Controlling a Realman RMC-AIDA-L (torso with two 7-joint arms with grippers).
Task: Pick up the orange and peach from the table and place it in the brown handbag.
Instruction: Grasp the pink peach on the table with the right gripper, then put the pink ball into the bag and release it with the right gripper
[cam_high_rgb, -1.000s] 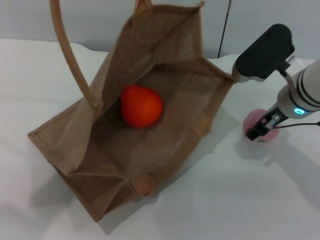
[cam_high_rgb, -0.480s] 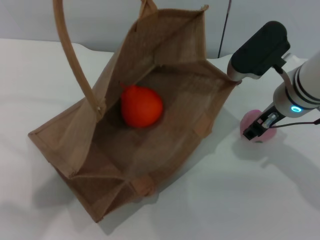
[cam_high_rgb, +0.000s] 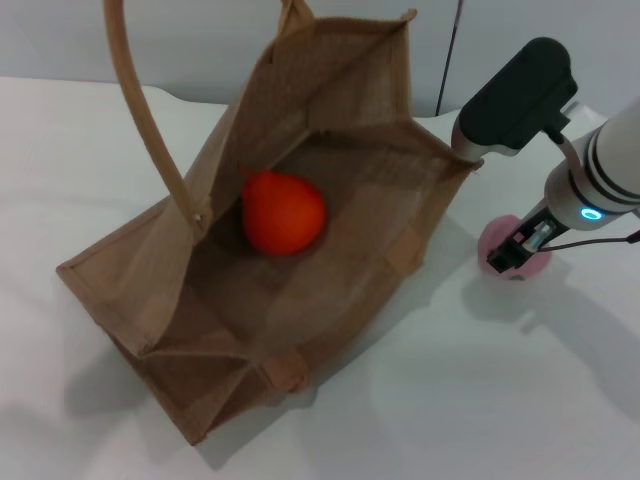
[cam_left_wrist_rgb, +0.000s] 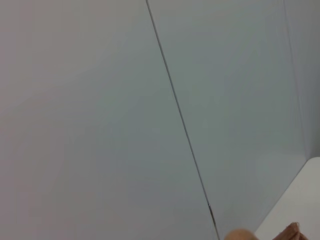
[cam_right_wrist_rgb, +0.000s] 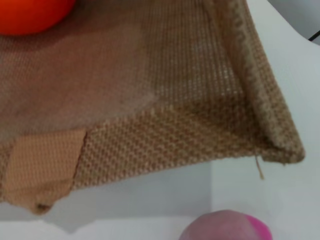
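The brown handbag (cam_high_rgb: 160, 270) lies open on the white table (cam_high_rgb: 480, 400), its mouth facing me. The orange (cam_high_rgb: 284, 212) rests inside it on the bag's lower wall and also shows in the right wrist view (cam_right_wrist_rgb: 30, 12). The pale pink peach (cam_high_rgb: 490, 240) sits on the table just right of the bag's right corner. My right gripper (cam_high_rgb: 515, 252) is down over the peach and covers its middle. The right wrist view shows the peach's top (cam_right_wrist_rgb: 225, 227) next to the bag's bound corner (cam_right_wrist_rgb: 270, 135). My left gripper is out of view.
One long bag handle (cam_high_rgb: 140, 110) rises from the bag's left wall and leaves the picture at the top. A tip of bag material (cam_left_wrist_rgb: 292, 232) shows against the grey wall in the left wrist view. White tabletop lies in front of and right of the bag.
My right gripper and arm have shifted a little left, toward the bag, staying over the peach. The raised handle has moved slightly. The orange has not moved.
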